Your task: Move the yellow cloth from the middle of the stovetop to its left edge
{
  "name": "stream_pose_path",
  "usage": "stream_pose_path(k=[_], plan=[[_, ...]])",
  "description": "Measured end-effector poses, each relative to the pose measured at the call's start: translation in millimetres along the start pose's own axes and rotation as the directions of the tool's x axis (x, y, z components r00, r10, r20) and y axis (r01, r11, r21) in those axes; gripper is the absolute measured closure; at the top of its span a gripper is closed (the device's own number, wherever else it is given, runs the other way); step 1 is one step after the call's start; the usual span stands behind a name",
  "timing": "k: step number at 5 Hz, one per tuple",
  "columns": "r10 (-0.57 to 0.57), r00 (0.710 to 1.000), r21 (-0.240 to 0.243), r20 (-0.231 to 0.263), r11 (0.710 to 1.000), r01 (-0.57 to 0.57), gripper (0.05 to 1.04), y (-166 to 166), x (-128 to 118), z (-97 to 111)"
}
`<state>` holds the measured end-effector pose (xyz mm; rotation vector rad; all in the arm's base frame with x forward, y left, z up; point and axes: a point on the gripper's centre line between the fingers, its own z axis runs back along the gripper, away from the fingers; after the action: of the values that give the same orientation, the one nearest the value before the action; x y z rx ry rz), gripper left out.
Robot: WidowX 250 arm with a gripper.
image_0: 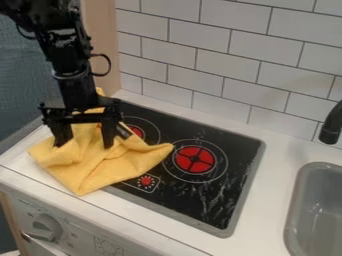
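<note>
The black gripper [85, 139] hangs over the left end of the counter, its two fingers wide apart, with a yellow cloth [110, 162] below and between them. Both fingertips are at the cloth's upper part; whether they press on it cannot be told. Crumpled and folded, the cloth lies partly on the white counter and partly over the left side of the black stove top [180, 200]. Just right of the gripper, a small dark object [123, 131] shows at the cloth's edge, mostly hidden.
Red burners [194, 159] mark the stove top, which has a grey rim. A grey sink [320, 210] is set into the counter at the right, below a black faucet [331, 126]. White tiles [200, 55] rise behind. An oven knob [47, 226] is at the lower left front.
</note>
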<state>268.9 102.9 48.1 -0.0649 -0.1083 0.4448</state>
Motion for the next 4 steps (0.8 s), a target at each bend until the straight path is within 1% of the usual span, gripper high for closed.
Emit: stream_pose_path(k=[1, 2, 3, 4], plan=[[0.01, 0.999, -0.007, 0.036, 1.0, -0.01, 0.085, -3.2, 2.4, 17.7], [0.002, 0.996, -0.031, 0.088, 1.0, 0.0, 0.085, -8.8, 3.6, 37.9], [-0.004, 0.987, -0.05, 0.161, 0.999, 0.012, 0.085, -14.1, 2.3, 65.9], [-0.016, 0.986, -0.037, 0.167, 0.999, 0.022, 0.085, -15.9, 0.1, 71.2]])
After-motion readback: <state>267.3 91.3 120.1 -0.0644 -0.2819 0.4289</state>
